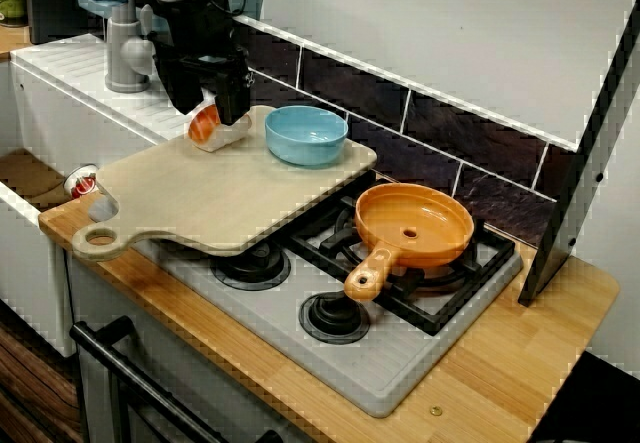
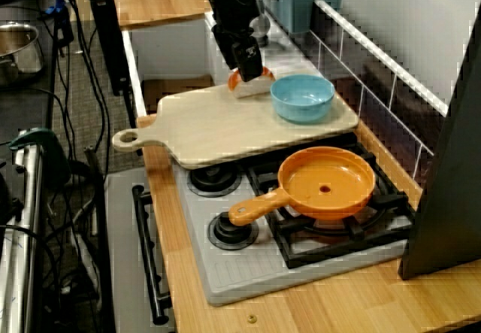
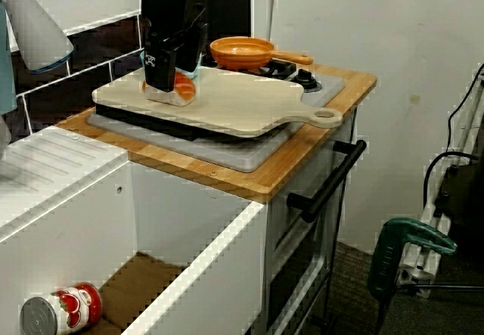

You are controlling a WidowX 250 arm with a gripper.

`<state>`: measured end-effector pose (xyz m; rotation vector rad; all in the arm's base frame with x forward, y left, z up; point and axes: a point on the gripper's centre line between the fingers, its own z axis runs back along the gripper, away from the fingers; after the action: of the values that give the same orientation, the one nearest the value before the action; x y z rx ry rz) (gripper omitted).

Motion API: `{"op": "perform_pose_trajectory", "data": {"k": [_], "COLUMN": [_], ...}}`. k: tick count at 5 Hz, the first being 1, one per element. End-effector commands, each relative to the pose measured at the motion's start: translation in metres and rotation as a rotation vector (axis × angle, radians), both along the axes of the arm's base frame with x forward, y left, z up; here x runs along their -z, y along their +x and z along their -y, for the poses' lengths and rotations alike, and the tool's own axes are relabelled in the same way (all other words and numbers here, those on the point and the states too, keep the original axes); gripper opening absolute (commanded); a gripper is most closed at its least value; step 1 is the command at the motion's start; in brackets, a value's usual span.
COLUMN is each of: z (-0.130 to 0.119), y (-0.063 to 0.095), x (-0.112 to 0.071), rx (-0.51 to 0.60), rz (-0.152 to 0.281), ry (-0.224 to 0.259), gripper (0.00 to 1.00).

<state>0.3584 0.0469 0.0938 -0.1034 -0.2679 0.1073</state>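
Plainly the hand (image 1: pixel 222 113) stands low over the orange-and-white piece (image 1: pixel 204 129) at the far corner of the cutting board (image 1: pixel 200 203); whether its fingers clamp it I cannot tell. The board lies flat, bridging the burners of the stove (image 1: pixel 400 358). At 3 o'clock of the piece the blue bowl (image 1: pixel 305 138) sits empty, as does the orange pan (image 1: pixel 415 225) at 4 o'clock; a tomato can (image 3: pixel 59 314) lies in the sink (image 3: pixel 204 263)

cutting board (image 1: pixel 220 198): pale wood, seen matt and smooth | bowl (image 1: pixel 306 133) on the board: blue glaze, seen glossy | pan (image 1: pixel 413 225) beside the board: orange, glossy | hob (image 1: pixel 400 358) under the board: grey, matt, smooth | gripper (image 1: pixel 222 113) over the board: black, matt
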Motion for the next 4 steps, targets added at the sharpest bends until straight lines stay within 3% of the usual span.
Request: {"op": "perform_pose_trajectory", "data": {"k": [1,4], "z": [0.0050,-0.0006], "y": [0.0051,0.0132], "x": [-0.0096,-0.0019], "rx": [-0.020,-0.035], "rz": [0.058,0.045], "ry": [0.031,0.049], "gripper": [1.00,1.00]}}
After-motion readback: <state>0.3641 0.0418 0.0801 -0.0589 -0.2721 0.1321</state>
